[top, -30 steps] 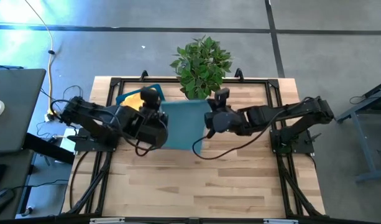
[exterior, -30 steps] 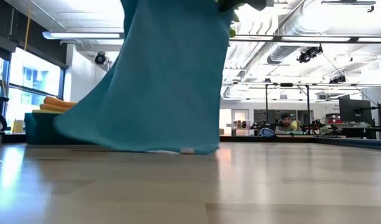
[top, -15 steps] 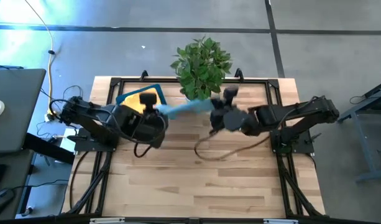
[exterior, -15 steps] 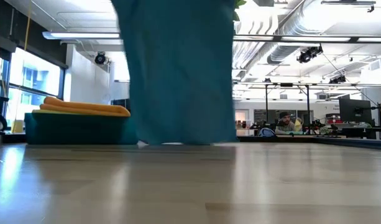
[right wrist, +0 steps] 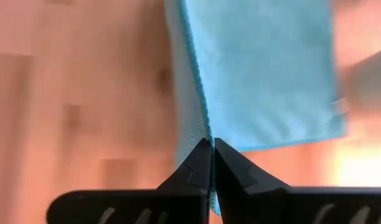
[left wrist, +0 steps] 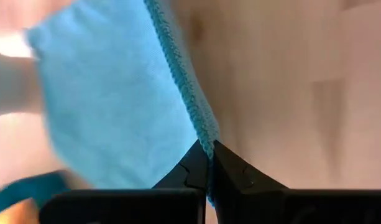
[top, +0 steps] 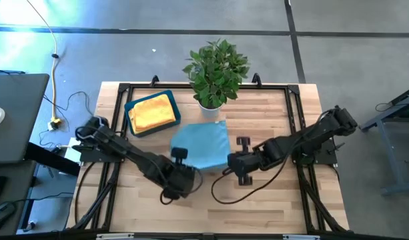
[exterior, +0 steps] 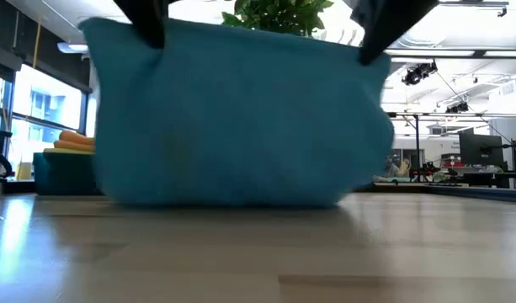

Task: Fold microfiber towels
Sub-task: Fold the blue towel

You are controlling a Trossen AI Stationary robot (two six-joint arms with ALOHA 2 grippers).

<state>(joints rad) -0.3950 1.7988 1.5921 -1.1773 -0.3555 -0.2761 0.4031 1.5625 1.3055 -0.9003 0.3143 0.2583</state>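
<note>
A teal-blue microfiber towel [top: 203, 141] is stretched between my two grippers in the middle of the table. Its near side is held up and its far edge [top: 214, 124] is down by the plant pot. In the low view the towel [exterior: 232, 126] hangs as a wide sheet with its lower edge [exterior: 224, 202] on the wood. My left gripper [top: 186, 172] is shut on its near left corner. My right gripper [top: 232, 163] is shut on its near right corner. Yellow and orange towels [top: 153, 111] lie in the blue tray [top: 129, 107]. My left gripper pinches the towel's hemmed edge at a corner [left wrist: 206, 140] between its two fingers, which slant down from above. The cloth slopes away from the fingers toward the table's far side, fairly taut. My right gripper pinches the opposite near corner at its edge [right wrist: 202, 130] between its two fingers, also slanting down from above. The towel's top edge [exterior: 258, 34] runs taut between the two holds, and its far part rests on the table.
A potted plant [top: 216, 70] stands at the far middle, just behind the towel. The tray sits at the far left. Bare wood [top: 217, 207] stretches along the near half of the table. Cables trail behind both arms.
Both grippers have swung down and toward the table's near edge, tipping to point more downward. The towel first hung straight below them near the plant. It is now drawn out toward the near side, spread wide, with its far edge staying on the table. Both grippers stayed shut.
</note>
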